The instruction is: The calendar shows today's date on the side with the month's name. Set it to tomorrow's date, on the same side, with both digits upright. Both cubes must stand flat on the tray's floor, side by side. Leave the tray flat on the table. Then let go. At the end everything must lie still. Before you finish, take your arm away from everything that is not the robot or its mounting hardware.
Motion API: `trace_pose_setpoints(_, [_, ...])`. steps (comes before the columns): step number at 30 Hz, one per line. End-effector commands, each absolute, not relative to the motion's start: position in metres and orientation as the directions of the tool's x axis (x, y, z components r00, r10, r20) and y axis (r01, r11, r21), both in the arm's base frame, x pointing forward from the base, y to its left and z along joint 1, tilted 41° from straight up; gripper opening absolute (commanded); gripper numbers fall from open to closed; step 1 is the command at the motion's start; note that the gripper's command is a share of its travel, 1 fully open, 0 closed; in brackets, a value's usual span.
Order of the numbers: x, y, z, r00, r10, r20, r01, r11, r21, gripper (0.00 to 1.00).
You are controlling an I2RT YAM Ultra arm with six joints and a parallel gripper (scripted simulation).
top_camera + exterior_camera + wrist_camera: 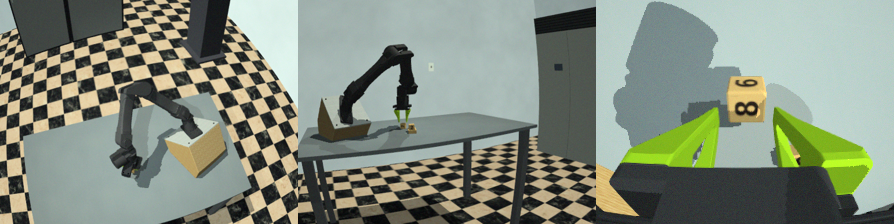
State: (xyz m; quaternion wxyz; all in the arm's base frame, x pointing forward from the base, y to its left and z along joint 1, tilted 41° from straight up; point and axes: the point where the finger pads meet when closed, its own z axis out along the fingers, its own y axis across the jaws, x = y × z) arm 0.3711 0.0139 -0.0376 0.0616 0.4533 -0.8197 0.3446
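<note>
My gripper (402,115) hangs fingers-down a little above the table, open partway, with nothing between its green fingers. Directly under it a small tan number cube (403,125) stands alone on the table top. In the wrist view this cube (746,99) lies just beyond the fingertips, showing an 8 turned on its side and a 6 or 9 on the face above. A second cube (411,127) showing a 2 stands just right of it on a low tan base (411,132). In the top view the gripper (133,170) hides both cubes.
The arm's wood-sided mounting block (197,146) stands at the table's right side, also seen in the exterior view (341,122). A tan edge (605,183) shows at the wrist view's lower left. Grey cabinets (66,20) and a dark pillar (207,29) stand on the floor beyond the table.
</note>
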Motion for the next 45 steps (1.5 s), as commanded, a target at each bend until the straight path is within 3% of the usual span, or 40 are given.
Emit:
trace_pose_setpoints(1, [0.3788, 0.0263, -0.0310, -0.579, -0.719, 0.384, -0.777, 0.344, -0.527, 0.45])
trace_pose_setpoints(45, [0.3807, 0.0274, -0.0309, -0.580, -0.718, 0.385, -0.777, 0.345, -0.526, 0.45])
